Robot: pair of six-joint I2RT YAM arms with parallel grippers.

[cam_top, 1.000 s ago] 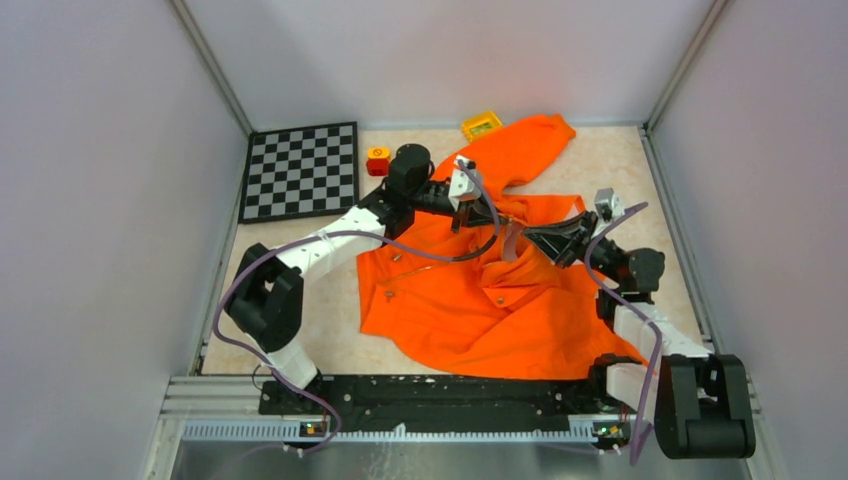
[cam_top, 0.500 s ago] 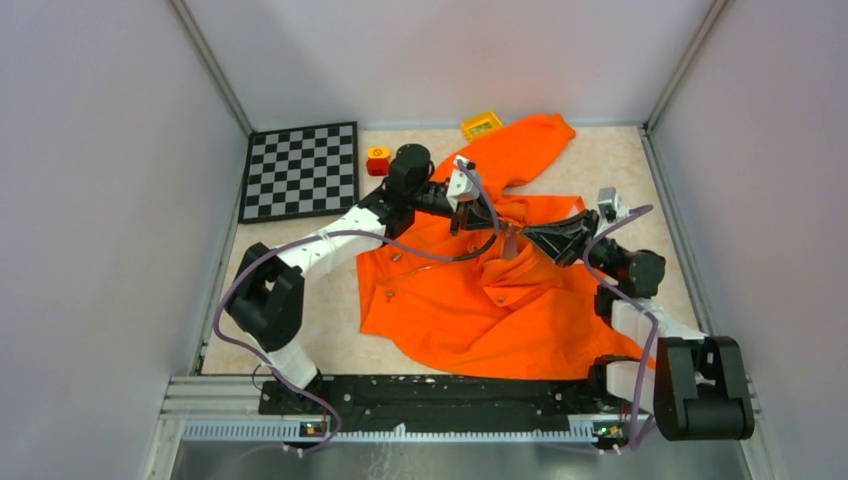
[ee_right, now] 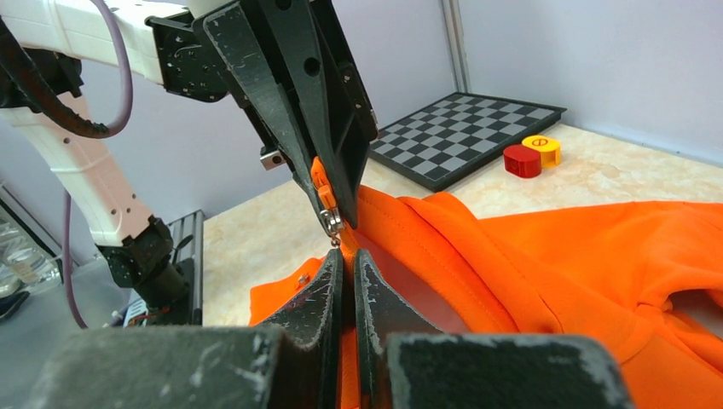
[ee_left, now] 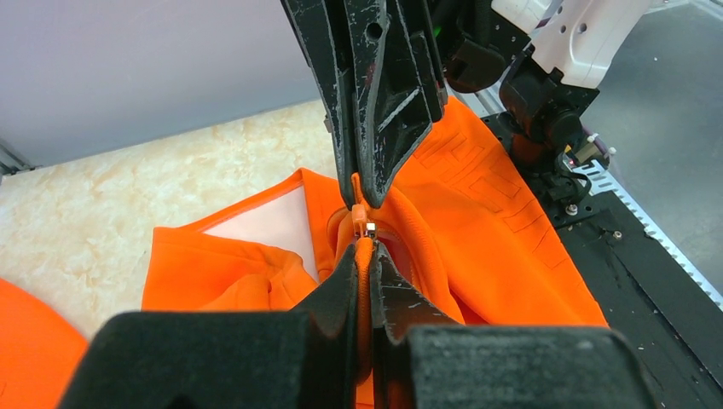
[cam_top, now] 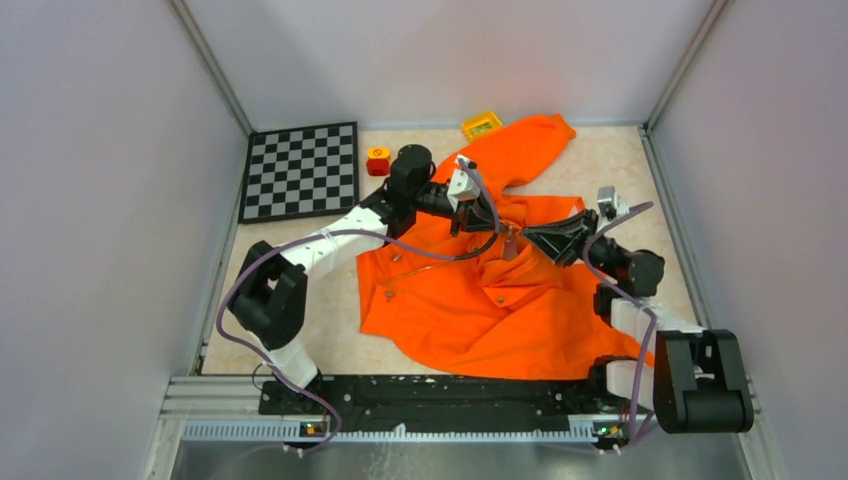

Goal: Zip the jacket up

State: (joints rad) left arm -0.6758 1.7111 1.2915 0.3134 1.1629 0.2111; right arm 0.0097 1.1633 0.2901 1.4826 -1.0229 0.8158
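Top external, right end effector (cam_top: pixel 521 231) barely moved, jacket (cam_top: pixel 490 305) pinched

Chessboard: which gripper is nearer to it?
Left. The left gripper pinches the jacket at its zipper, on the side toward the chessboard; the right gripper pinches from the opposite side.

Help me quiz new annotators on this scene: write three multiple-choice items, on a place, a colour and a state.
1. Where is the checkerboard? A far-left corner B near-right corner C near edge, centre
2. What colour is the jacket? A blue B orange C green
3. How are the left gripper and right gripper? A both open B one open C both shut on the jacket
Answers: 1 A, it lies far left in the top view. 2 B, bright orange fabric. 3 C, each pinches fabric by the zipper slider.
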